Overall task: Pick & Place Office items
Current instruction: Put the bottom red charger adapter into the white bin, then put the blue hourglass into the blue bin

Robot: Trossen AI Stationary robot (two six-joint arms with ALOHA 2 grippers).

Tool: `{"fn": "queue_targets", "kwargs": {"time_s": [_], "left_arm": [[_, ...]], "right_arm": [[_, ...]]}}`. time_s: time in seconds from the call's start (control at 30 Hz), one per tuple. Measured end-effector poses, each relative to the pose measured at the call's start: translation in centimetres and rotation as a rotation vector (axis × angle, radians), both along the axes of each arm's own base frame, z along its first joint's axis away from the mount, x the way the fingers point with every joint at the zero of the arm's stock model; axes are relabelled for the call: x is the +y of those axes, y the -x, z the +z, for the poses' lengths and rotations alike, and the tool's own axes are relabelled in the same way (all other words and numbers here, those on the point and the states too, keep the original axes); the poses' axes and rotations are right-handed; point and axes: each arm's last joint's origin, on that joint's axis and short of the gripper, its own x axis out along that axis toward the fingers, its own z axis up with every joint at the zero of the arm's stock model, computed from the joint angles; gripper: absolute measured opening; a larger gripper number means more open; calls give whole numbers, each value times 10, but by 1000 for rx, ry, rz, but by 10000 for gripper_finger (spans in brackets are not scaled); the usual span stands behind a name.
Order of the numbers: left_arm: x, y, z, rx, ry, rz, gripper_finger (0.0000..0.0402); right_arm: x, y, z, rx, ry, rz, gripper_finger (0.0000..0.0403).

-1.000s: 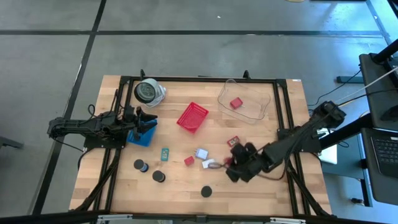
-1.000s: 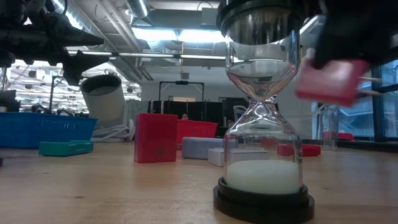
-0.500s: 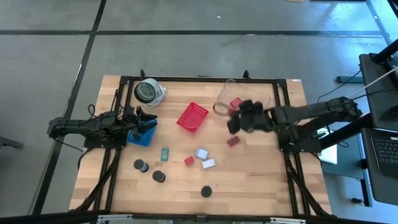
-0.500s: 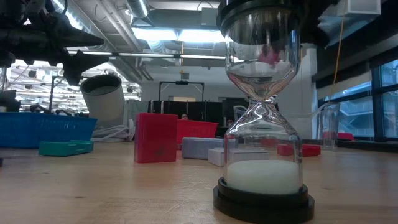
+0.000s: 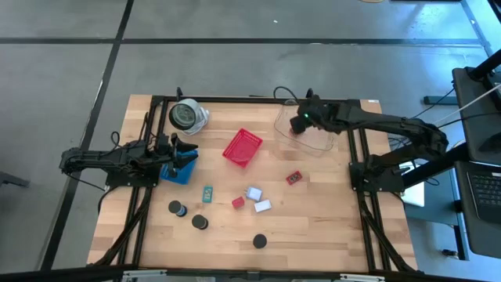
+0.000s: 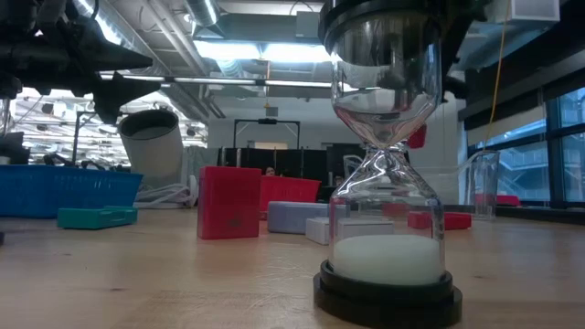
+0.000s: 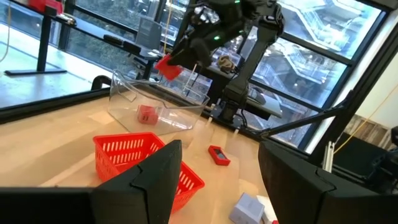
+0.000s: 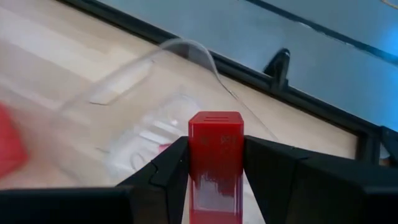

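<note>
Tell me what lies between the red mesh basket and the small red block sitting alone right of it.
Nothing: in the high view the wood between the red mesh basket and the small red block is bare.

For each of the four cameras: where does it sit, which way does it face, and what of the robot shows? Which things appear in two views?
High: overhead, looking straight down; both arms, table.
Low: table height, level across; hourglass up close, left arm above.
Left wrist: on left arm over blue tray, facing across the table; own open left claw, far right arm.
Right wrist: above clear bin; right claw shut on red block.
Shared: left wrist and high both show red basket, clear bin.
</note>
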Motion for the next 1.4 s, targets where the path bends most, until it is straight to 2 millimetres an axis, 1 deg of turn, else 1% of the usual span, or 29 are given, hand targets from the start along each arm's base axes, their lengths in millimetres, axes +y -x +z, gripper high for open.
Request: {"fn": "queue_targets", "kwargs": {"time_s": [0.3,0.4,0.5,0.67,0.97,1.1,1.4], "left_arm": [[0,0,0,4,-18,1,212],[0,0,0,3,-12,1,212],[0,0,0,1,-9,1,212],[0,0,0,-2,7,0,212],[0,0,0,-2,9,7,212],[0,0,0,1,-9,8,212],[1,0,0,3,-18,20,212]], "right_arm": [[-21,-15,-39,167,-95,29,141],[-24,-21,-55,219,-164,74,141],[-26,-25,-67,267,-192,104,141],[-27,-28,-74,306,-195,129,141],[-27,-29,-74,302,-197,140,145],[-26,-29,-75,282,-236,160,171],[-26,-29,-75,280,-246,169,269]]}}
